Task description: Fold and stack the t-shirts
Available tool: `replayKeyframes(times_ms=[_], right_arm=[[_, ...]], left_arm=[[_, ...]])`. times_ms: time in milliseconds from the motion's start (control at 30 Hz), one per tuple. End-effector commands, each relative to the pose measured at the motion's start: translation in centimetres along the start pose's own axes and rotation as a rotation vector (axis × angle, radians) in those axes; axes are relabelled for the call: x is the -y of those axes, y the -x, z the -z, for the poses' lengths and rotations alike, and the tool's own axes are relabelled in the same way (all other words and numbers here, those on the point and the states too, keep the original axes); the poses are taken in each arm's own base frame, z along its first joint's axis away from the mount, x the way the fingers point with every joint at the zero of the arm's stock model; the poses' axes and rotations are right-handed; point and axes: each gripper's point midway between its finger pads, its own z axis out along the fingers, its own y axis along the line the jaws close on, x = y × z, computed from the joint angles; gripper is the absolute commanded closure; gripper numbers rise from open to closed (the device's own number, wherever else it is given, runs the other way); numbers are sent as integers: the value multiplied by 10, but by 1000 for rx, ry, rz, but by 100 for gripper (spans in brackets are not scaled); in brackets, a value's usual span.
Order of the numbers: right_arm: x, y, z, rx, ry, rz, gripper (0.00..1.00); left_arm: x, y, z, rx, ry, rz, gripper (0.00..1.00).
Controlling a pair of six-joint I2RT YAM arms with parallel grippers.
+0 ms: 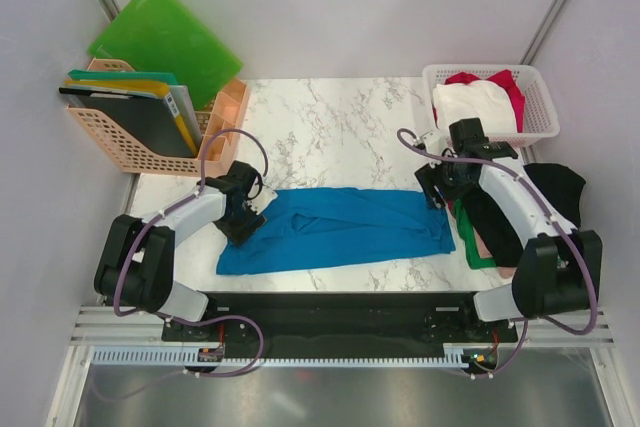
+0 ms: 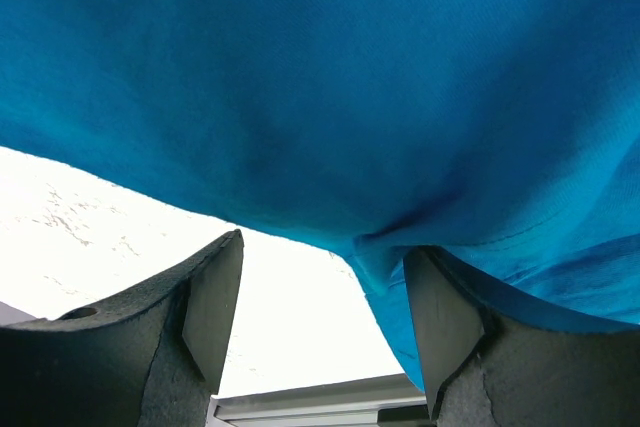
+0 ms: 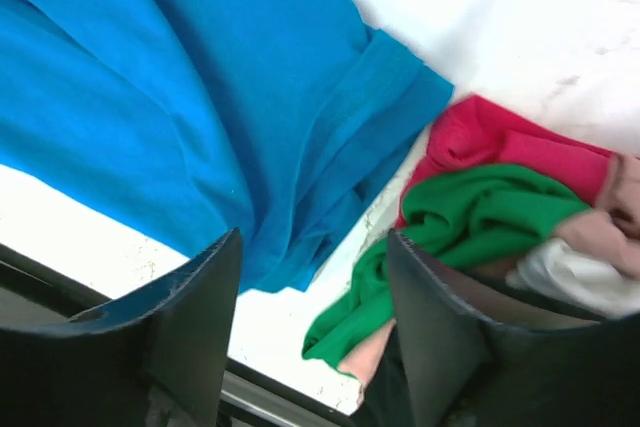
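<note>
Arms bent low at blue t-shirt ends; left claw, right claw released

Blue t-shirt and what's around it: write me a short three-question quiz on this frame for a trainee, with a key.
1. Which two colours of cloth show inside the white basket?
2. True or false: the blue t-shirt lies in that basket.
3. Where along the blue t-shirt is the left gripper?
A) at its left end
B) at its right end
C) over its middle

Key:
1. White and red.
2. False.
3. A.
</note>
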Motion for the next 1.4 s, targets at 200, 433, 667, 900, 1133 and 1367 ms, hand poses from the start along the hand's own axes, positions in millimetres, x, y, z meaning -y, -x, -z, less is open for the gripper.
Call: replayKeyframes(times_ms=[200,433,667,900,1133,1367], right_arm=[[10,13,-43,-28,35,-70,34],[18,15,-67,-45,22,-94,44],[32,6,-92,-96,-23,-102,56],[47,3,-88,-106,-116,-99,93],[58,-4,-61,-123,-211,-64,97],[62,-18,-57,-184,-244,-59,46]], left_arm=[[5,7,-6,25,-35,-2,28],[4,7,-6,24,-32,-10,28],[5,6,-6,24,-36,-12,28],[5,4,-8,18,-28,-19,28],[6,0,-11,11,-28,-22,28],[2,2,-7,24,-8,-33,28]])
